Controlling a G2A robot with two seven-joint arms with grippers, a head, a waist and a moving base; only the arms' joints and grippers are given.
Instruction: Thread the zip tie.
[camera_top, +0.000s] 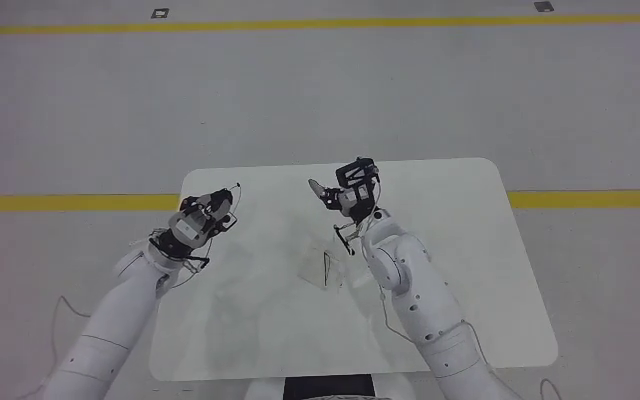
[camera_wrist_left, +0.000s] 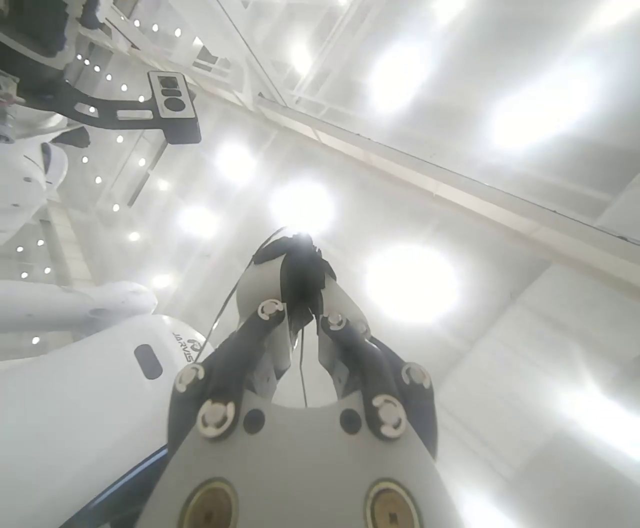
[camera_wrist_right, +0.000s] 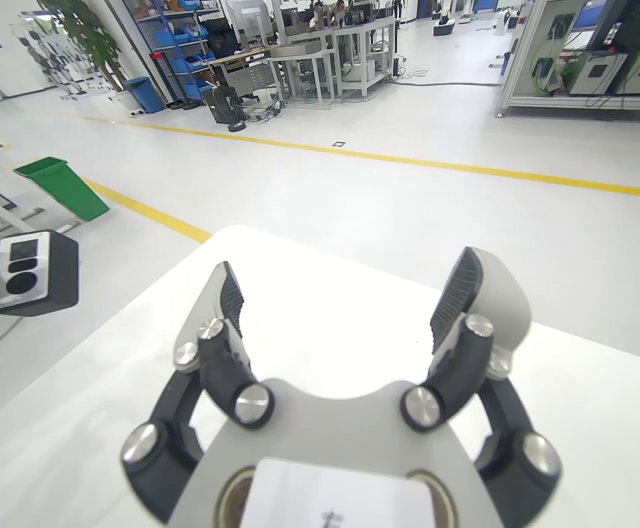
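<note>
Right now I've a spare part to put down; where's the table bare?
Bare: the right side of the table beyond the right gripper, and the strip between it and the left gripper. Crowded: the middle, a clear bag beside the right arm.

- The bench (camera_wrist_right: 320, 320) has a smooth white top with a faint sheen; its material cannot be told.
- The right gripper (camera_wrist_right: 345, 280) has smooth, satin, pale grey finger shells; its pads (camera_wrist_right: 450, 295) are matt black, finely ribbed and rubber-like.
- Its pins (camera_wrist_right: 255, 400) are bright polished metal, and the links (camera_wrist_right: 222, 357) are matt black.
- The left gripper (camera_wrist_left: 300, 270) has the same pale smooth shells, dark links and metal pins, with a matt grey base plate carrying two brass-coloured discs.
- The zip tie (camera_wrist_left: 303, 365) is a thin, smooth black strip that looks like plastic.
- The floor (camera_wrist_right: 350, 190) is pale, smooth and glossy, with painted yellow lines.
</note>
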